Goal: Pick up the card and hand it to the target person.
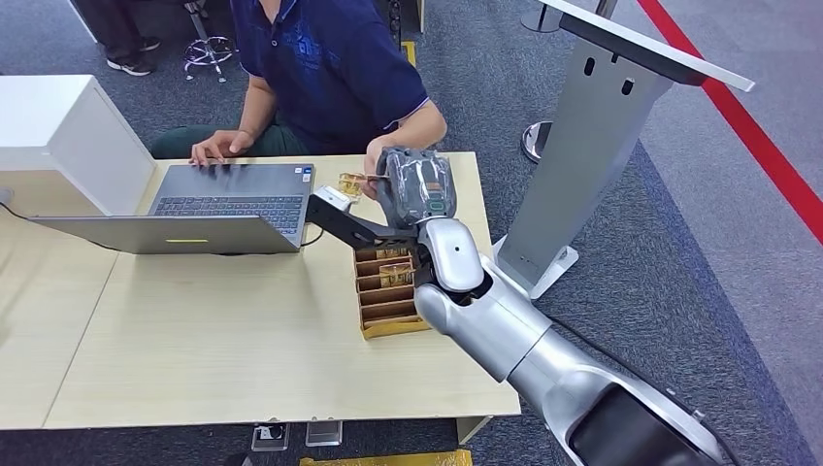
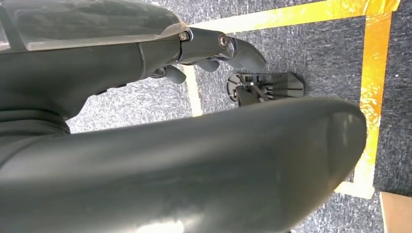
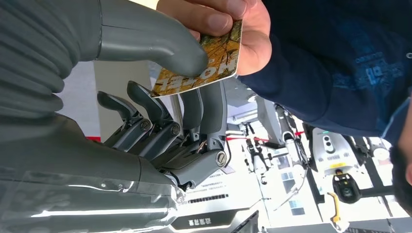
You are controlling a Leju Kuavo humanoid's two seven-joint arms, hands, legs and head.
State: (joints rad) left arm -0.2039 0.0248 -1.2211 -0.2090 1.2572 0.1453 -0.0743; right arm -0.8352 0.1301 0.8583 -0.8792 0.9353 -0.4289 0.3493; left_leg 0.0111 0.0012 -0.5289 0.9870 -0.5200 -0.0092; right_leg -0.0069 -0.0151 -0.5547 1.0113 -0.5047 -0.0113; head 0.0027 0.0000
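Card at the handover point, held from both sides.

The right hand (image 3: 145, 97) pinches the card (image 3: 204, 60) between thumb and fingers near the table's far edge, while the person's hand (image 3: 228, 24) grips its other end. The risk, as I judge it: if the robot lets go before the person's grip is firm, the card drops onto the table (image 1: 243, 340); if it clings while the person pulls, the card may bend. The left hand (image 2: 214, 48) hangs over the floor, fingers curled in, holding nothing. A laptop (image 1: 209, 209) sits toward the far left, and a card tray (image 1: 388, 291) lies at the right edge, beneath the reaching arm.
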